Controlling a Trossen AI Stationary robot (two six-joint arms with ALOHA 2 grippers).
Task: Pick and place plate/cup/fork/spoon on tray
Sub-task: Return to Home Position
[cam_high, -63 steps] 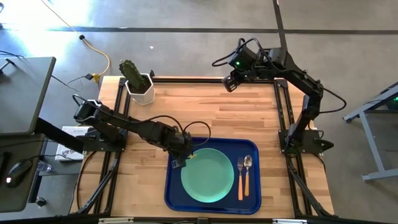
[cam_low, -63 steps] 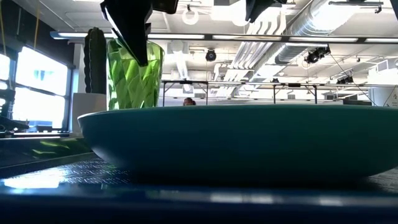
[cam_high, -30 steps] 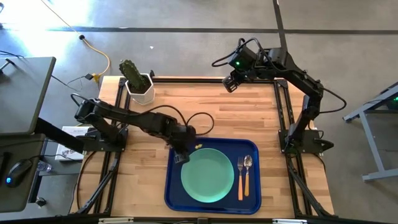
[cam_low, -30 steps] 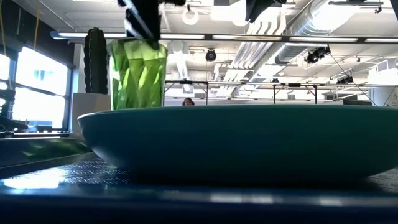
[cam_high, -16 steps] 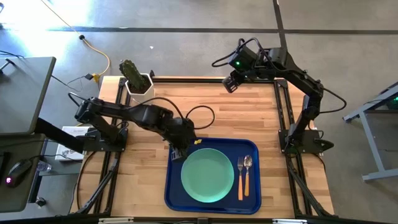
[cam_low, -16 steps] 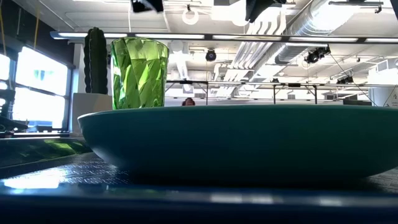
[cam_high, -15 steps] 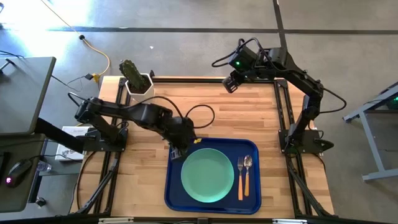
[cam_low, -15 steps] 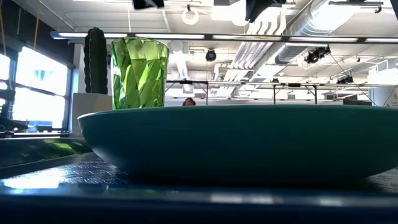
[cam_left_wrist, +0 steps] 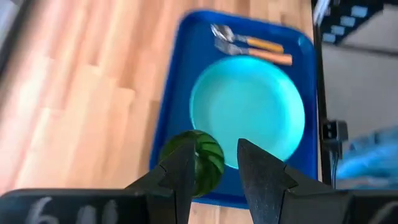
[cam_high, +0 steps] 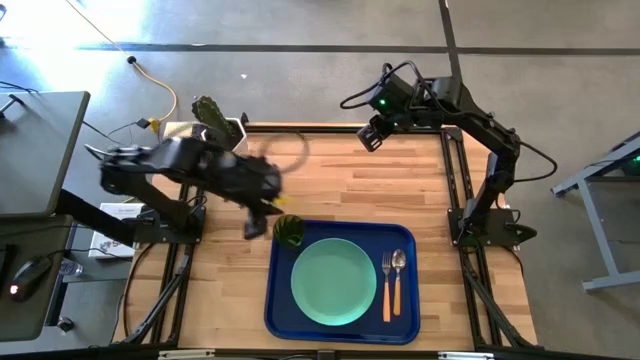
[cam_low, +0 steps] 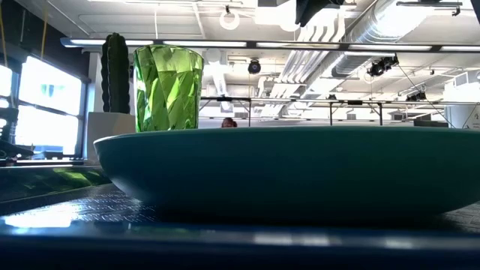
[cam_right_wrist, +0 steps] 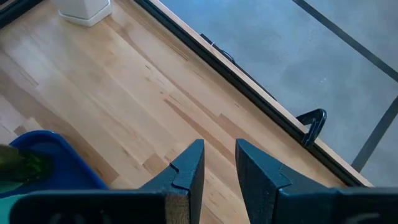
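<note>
The dark-green cup (cam_high: pixel 289 231) stands upright on its base in the far-left corner of the blue tray (cam_high: pixel 275 312), and also shows in the low view (cam_low: pixel 167 88). The mint-green plate (cam_high: pixel 333 282) lies flat in the tray's middle. The fork (cam_high: pixel 386 285) and spoon (cam_high: pixel 398 274) lie side by side along the tray's right side. My left gripper (cam_high: pixel 254 224) is open and empty, above the table just left of the cup; in its wrist view (cam_left_wrist: pixel 215 163) the cup (cam_left_wrist: pixel 204 160) shows below and beyond its fingers. My right gripper (cam_high: pixel 371 135) is open, raised over the table's far edge.
A white pot with a cactus (cam_high: pixel 222 130) stands at the table's far-left corner and shows behind the cup in the low view (cam_low: pixel 115 75). Bare wood lies left of and beyond the tray. Black frame rails run along the table's edges.
My left gripper has come off the cup's rim, risen, and swung away toward the table's left and far side. The cup stays upright in the tray's far-left corner.
</note>
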